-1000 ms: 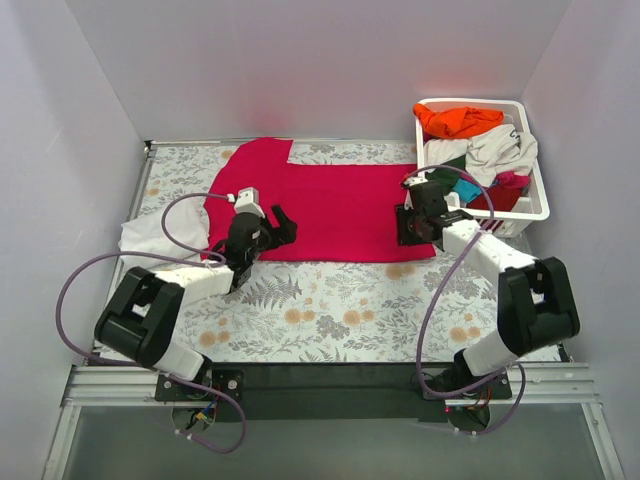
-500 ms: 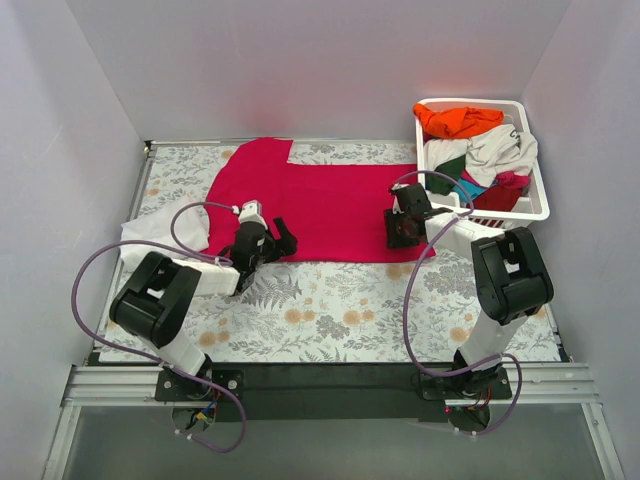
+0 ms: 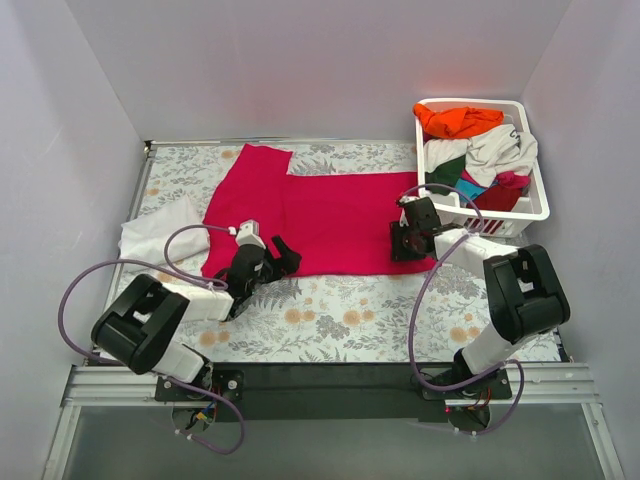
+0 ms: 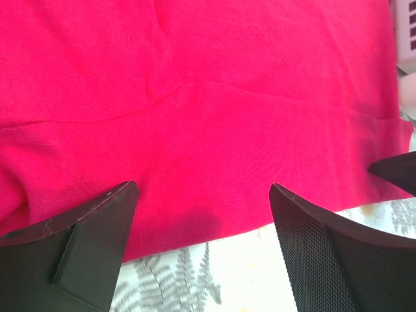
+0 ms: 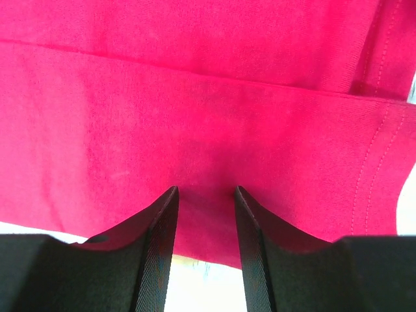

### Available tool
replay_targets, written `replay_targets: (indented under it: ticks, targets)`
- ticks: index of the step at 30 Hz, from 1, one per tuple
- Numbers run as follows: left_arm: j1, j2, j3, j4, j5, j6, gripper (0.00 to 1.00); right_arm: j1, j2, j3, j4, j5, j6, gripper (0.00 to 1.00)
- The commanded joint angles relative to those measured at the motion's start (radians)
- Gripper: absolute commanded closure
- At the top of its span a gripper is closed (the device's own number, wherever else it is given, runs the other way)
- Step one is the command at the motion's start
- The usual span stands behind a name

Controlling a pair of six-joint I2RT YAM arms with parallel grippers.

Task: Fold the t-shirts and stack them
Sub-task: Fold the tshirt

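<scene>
Lying flat mid-frame in the top view, the large crimson-pink cloth t-shirt (image 3: 330,210) presents a long side edge, probably for folding: left gripper (image 4: 201,188) gapes, released, astride it; right gripper (image 5: 205,190) stands narrow there, and I cannot tell whether it grasps cloth.

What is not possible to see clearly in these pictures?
Right hand, right wrist view: pinching the red shirt or not; fingers hide it.
White shirt, top view: too crumpled and small to tell its folds.
Lower shirts in the basket, top view: covered by upper shirts.
</scene>
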Motion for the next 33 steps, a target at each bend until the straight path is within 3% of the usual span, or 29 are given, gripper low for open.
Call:
replay_targets:
  ticks: [1,9,16,24,33]
  targets:
    - [-0.041,-0.043,-0.073,-0.182,0.006,-0.071,0.24,0.005,-0.043,-0.066,-0.102,-0.038,0.037,0.64]
    - [-0.101,-0.327,-0.151,-0.362,-0.032,-0.134,0.23,0.005,-0.16,-0.14,-0.171,0.0,0.053,0.59]
    - [-0.124,-0.655,-0.044,-0.744,-0.248,-0.16,0.22,-0.038,-0.19,-0.134,-0.196,0.078,0.035,0.55]
    - [-0.109,-0.654,0.086,-1.189,-0.63,-0.429,0.15,-0.107,-0.227,-0.167,-0.187,0.097,-0.002,0.53]
    - [-0.06,-0.68,0.077,-1.269,-0.678,-0.567,0.16,-0.107,-0.291,-0.187,-0.158,0.046,-0.008,0.53]
